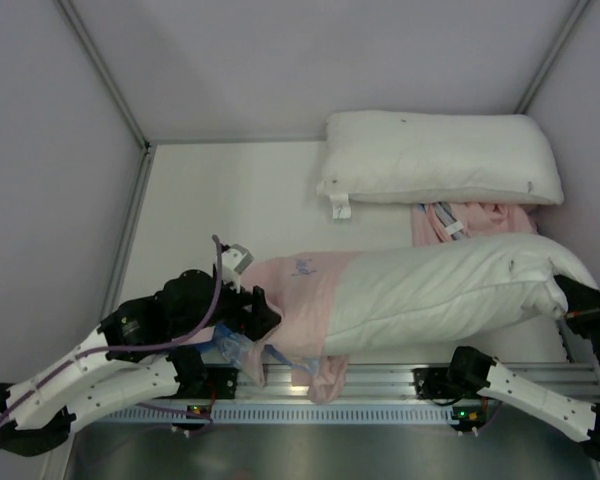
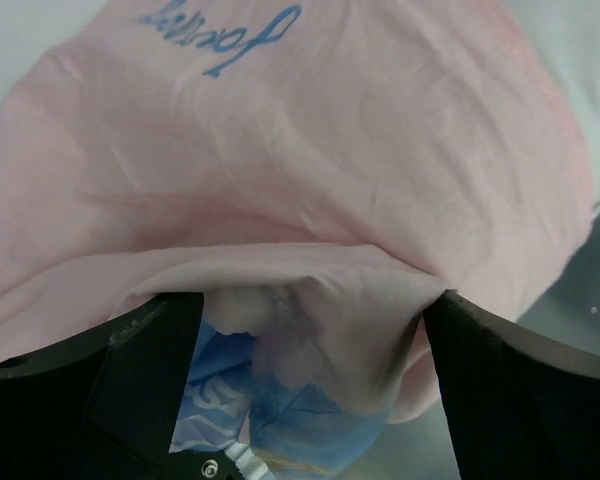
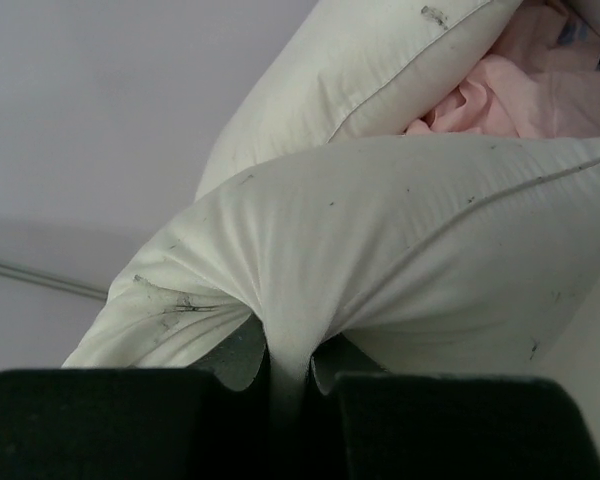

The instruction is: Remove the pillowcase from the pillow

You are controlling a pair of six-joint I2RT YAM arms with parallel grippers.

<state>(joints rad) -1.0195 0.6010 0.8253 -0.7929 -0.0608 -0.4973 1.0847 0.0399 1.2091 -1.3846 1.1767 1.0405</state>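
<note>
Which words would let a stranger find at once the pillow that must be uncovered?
Start at the metal rail along the near edge. The pillow lies just behind it, white and plump. Unlike the other white pillow at the back wall, its left end sits inside the pink pillowcase.

Camera positions, as I see them from my station:
1. Top external – fixed above and behind both arm bases, which line my lower edge. It tilts down toward the far walls, distant enough to take in the whole bench (image 1: pixel 230 200)
2. Left wrist – mounted on the left arm, looking out between the fingers of the left pincer (image 2: pixel 310 330). Very near; the pillowcase (image 2: pixel 310 150) fills my frame
3. Right wrist – mounted on the right arm, looking low past the right pincer (image 3: pixel 285 375). It sits close against the pillow (image 3: pixel 400 250), with the second white pillow (image 3: pixel 350 70) behind
Overlap – the top view contains both wrist patches: pink cloth at left, pillow end at right
</note>
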